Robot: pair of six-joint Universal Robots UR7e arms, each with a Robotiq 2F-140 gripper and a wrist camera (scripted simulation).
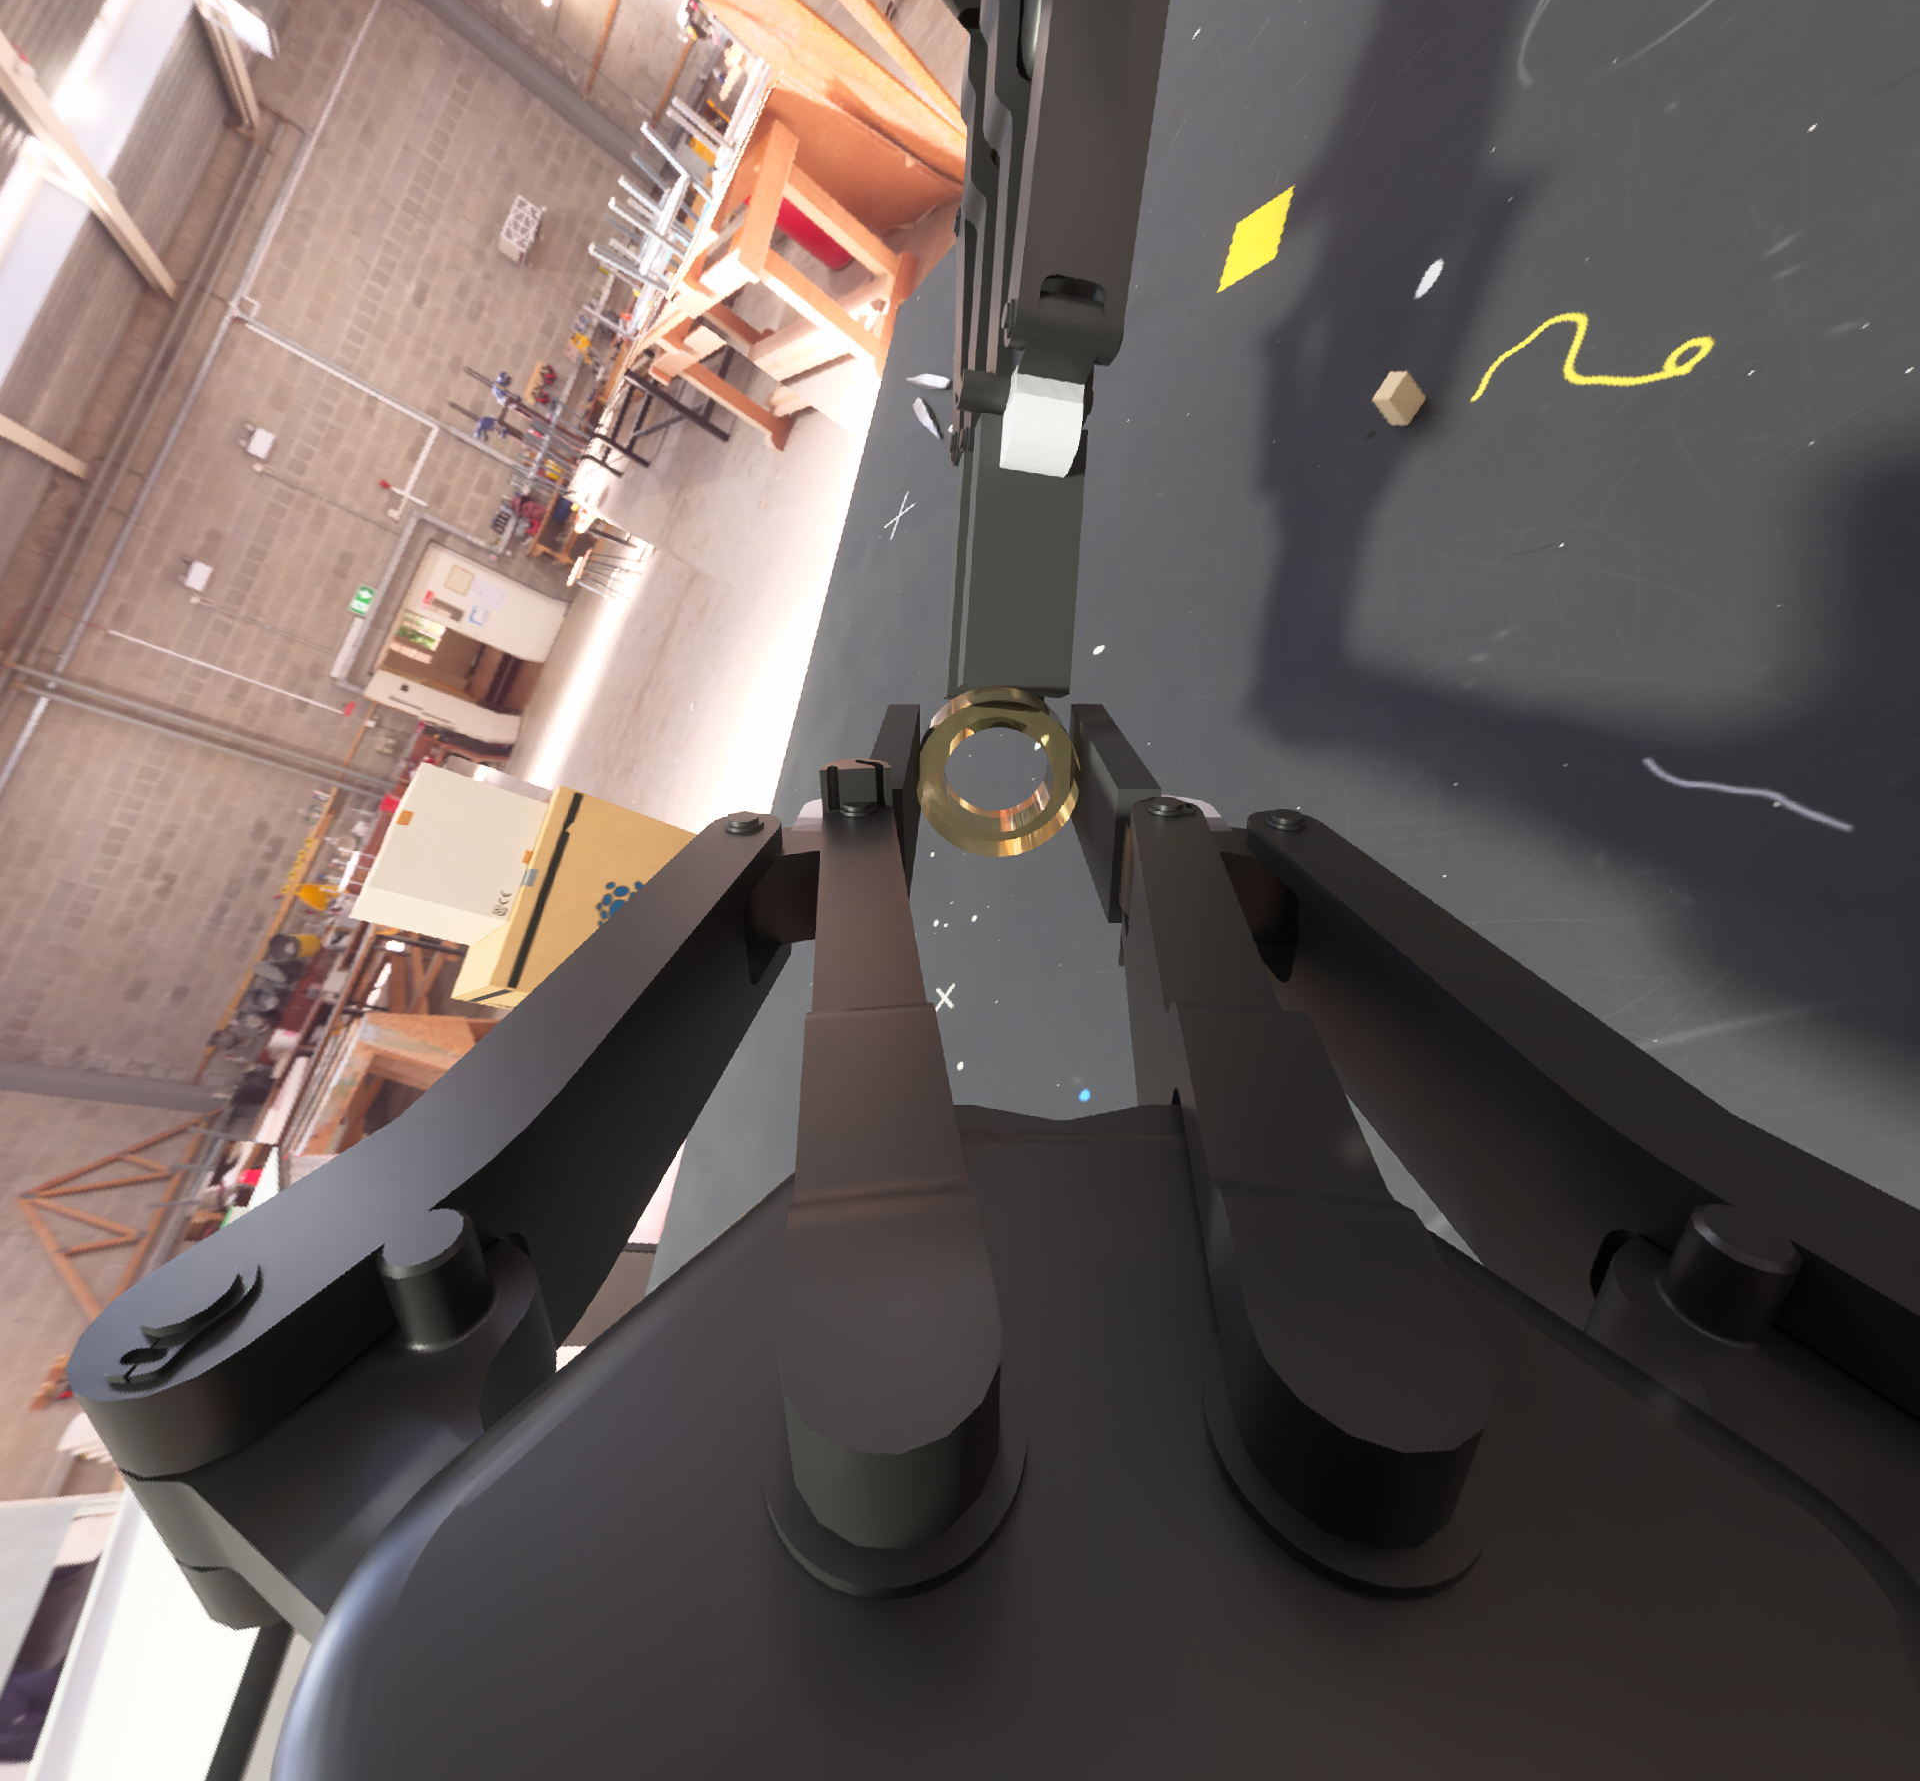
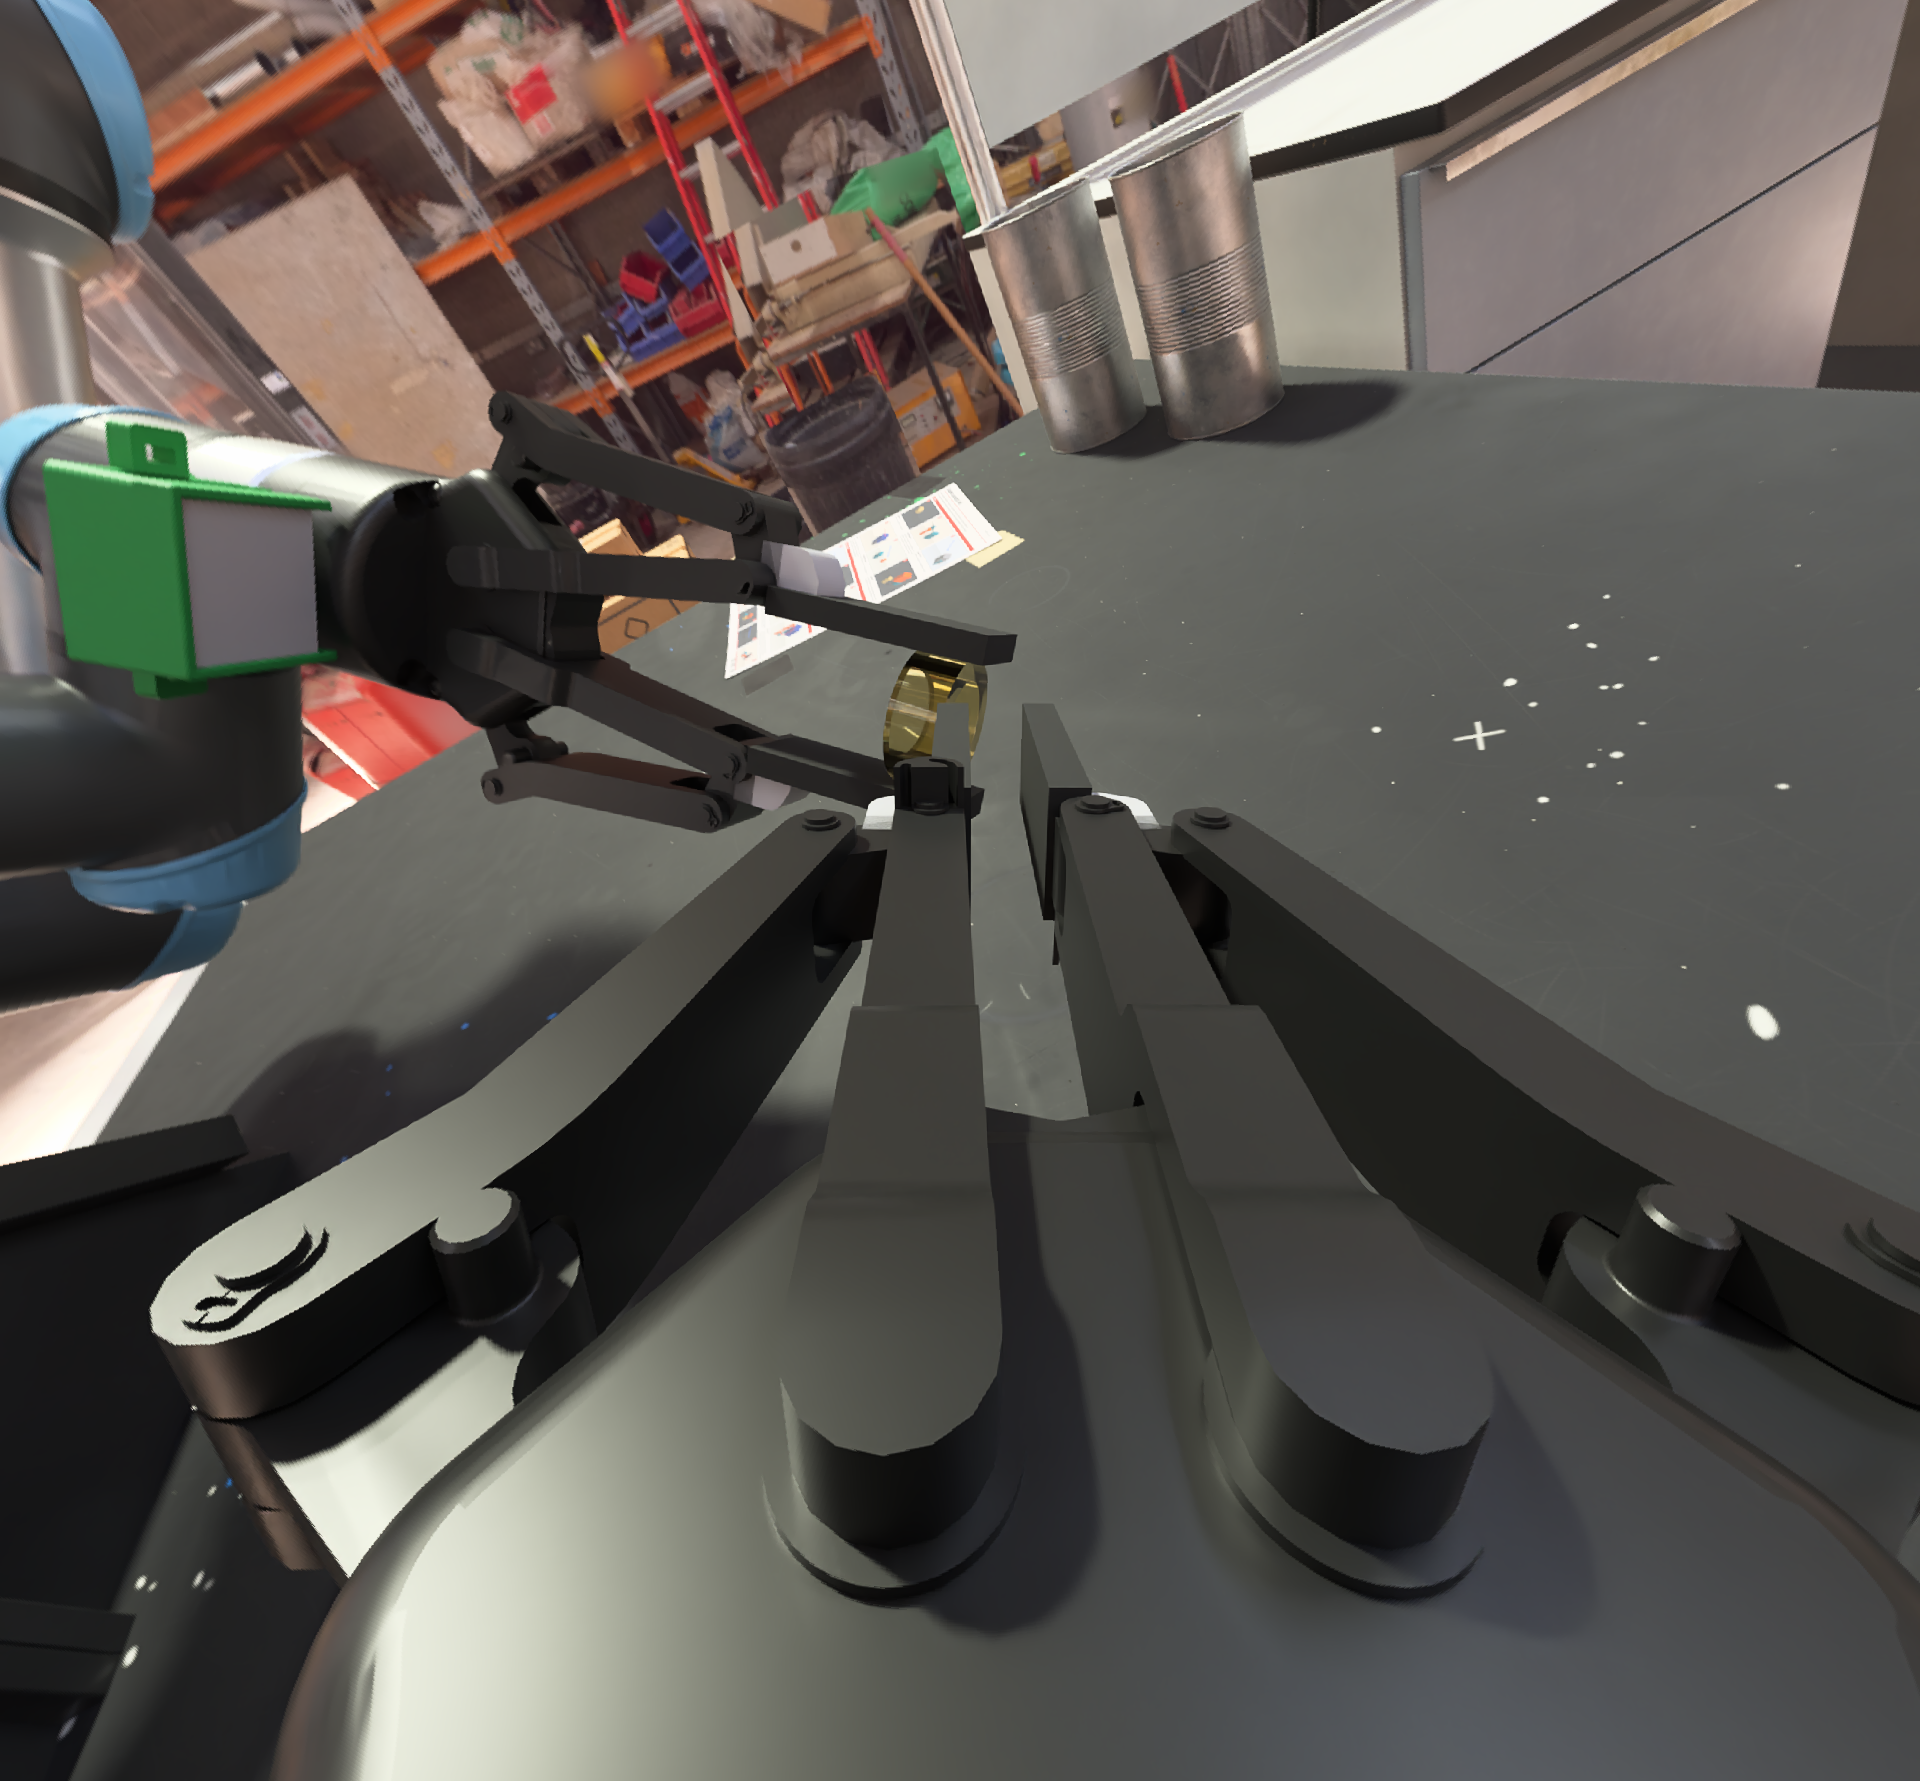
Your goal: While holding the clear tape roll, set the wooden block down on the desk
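The clear tape roll (image 1: 997, 773), a golden see-through ring, sits off the desk (image 1: 1558, 900); the small tan wooden block (image 1: 1398, 398) lies on that desk, well apart.

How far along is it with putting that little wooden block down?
Nearly done, it seems. The wooden block already lies on the dark desk, clear of both grippers. In hand: the left gripper clamps the clear tape roll between its fingers. The right gripper, slightly parted, holds nothing. Left: probably just backing away.
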